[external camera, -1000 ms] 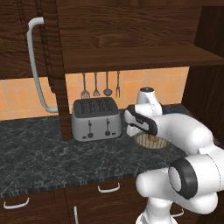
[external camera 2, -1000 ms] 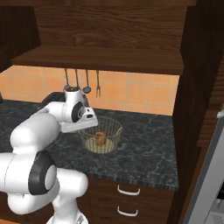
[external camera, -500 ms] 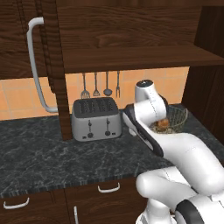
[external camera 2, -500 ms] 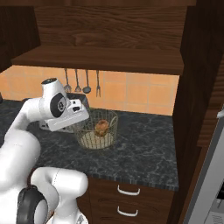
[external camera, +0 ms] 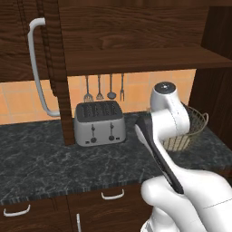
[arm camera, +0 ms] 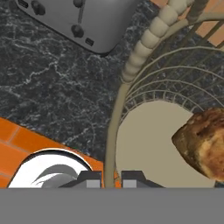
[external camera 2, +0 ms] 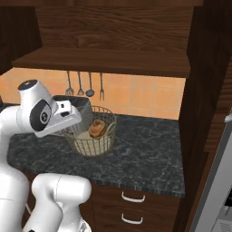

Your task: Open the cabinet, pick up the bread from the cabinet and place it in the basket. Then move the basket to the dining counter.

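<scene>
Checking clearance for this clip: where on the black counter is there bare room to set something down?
Bare black counter runs from the basket right to the dark side panel. Another free patch lies left of and in front of the toaster. It is crowded between toaster and basket, where the hand grips the basket rim.

Light is even and moderate across the rendered views, with no single strong source. The orange tiles behind the toaster (external camera: pixel 99 123) are the brightest patch; the dark wood above the toaster and the cabinet (external camera: pixel 27 41) soak up light and lose grain detail in the deepest corners. The shelf casts soft shade on the upper tiles. The toaster's metal face carries a mild sheen, without harsh glare. The counter (external camera: pixel 41 158) beside the toaster looks flat, its white veins crisp. In the hand view the basket (arm camera: pixel 144 41) rim and bread (arm camera: pixel 203 142) appear enlarged and slightly soft, textures coarse and pixelated up close.
</scene>
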